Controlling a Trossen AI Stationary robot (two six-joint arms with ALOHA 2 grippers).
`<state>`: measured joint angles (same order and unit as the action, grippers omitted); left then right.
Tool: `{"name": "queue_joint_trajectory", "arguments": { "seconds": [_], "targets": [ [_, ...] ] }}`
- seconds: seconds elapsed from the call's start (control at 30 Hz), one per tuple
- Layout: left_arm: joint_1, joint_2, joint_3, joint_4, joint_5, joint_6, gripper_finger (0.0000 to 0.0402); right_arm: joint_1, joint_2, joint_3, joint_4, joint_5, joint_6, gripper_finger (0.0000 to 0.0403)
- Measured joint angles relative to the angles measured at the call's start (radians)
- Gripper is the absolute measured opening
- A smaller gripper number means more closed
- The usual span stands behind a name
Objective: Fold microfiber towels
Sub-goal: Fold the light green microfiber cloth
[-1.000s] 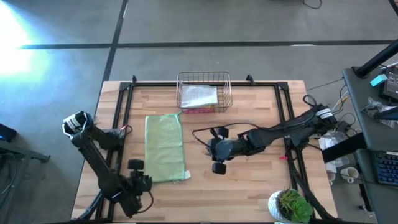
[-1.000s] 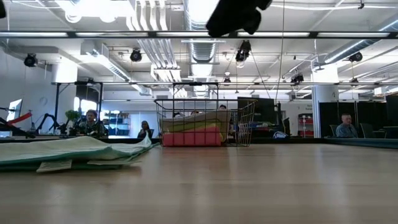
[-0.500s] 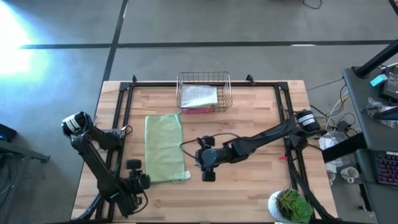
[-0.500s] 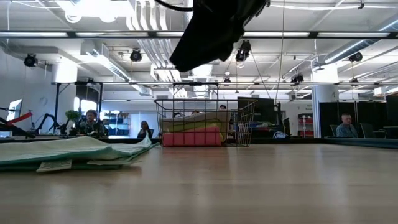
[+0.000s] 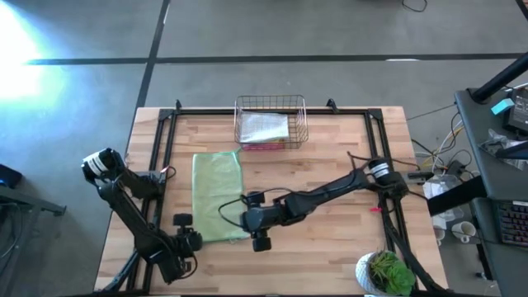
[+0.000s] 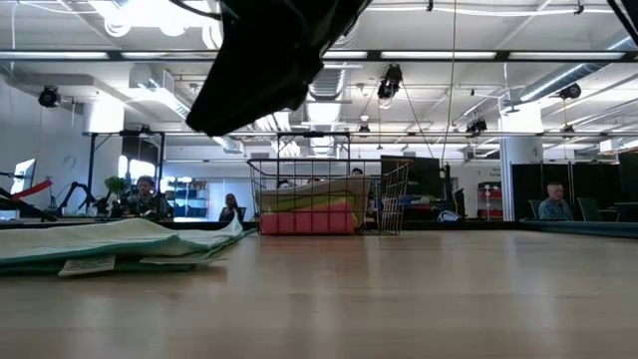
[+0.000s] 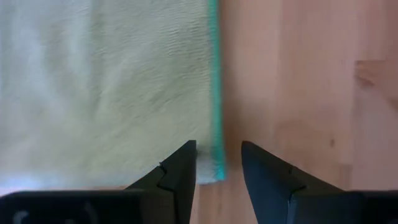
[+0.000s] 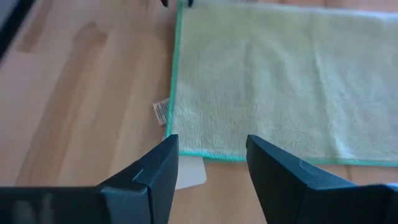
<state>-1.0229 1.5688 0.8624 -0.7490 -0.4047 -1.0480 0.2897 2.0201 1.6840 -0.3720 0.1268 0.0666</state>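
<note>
Left claw [image 5: 183,242]: low over the near left part of the desk, at the near left corner of the folded towel; its two fingers [image 7: 177,171] stand a little apart with only the towel's teal edge and bare wood between them, gripping nothing.
Pale green towel [image 5: 218,195]: folded into a long strip, lying flat on the desk [image 5: 330,165] left of centre, its long side running from front to back; a white label shows at its near right corner.
Right claw [image 5: 247,221]: reaching across from the right, above the towel's near right corner; fingers [image 8: 158,165] part open, empty.
Wire basket [image 5: 271,122]: at the back edge of the desk, centre, with more folded towels [image 6: 309,209] stacked inside, a pink one lowest.
</note>
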Motion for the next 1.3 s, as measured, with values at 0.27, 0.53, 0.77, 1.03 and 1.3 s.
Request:
{"name": "queue_joint_trajectory", "arguments": {
  "seconds": [0.27, 0.53, 0.77, 1.03, 1.3],
  "targets": [
    [0.002, 0.0, -0.058, 0.042, -0.004, 0.033, 0.0113, 0.0, 0.13, 0.184, -0.143, 0.0, -0.021, 0.017],
    [0.002, 0.0, -0.092, 0.094, 0.0, 0.034, 0.0113, -0.02, 0.208, 0.31, -0.204, -0.096, -0.058, 0.0168],
    [0.002, 0.0, -0.097, 0.219, 0.01, 0.063, 0.0113, -0.035, 0.221, 0.314, -0.204, -0.136, -0.017, 0.0168],
    [0.002, 0.005, -0.096, 0.219, 0.015, 0.037, 0.0113, -0.035, 0.22, 0.316, -0.206, -0.138, -0.014, 0.0168],
    [0.002, 0.097, -0.097, 0.221, 0.014, 0.01, 0.0113, -0.035, 0.22, 0.315, -0.207, -0.137, -0.022, 0.0168]
  ]
}}
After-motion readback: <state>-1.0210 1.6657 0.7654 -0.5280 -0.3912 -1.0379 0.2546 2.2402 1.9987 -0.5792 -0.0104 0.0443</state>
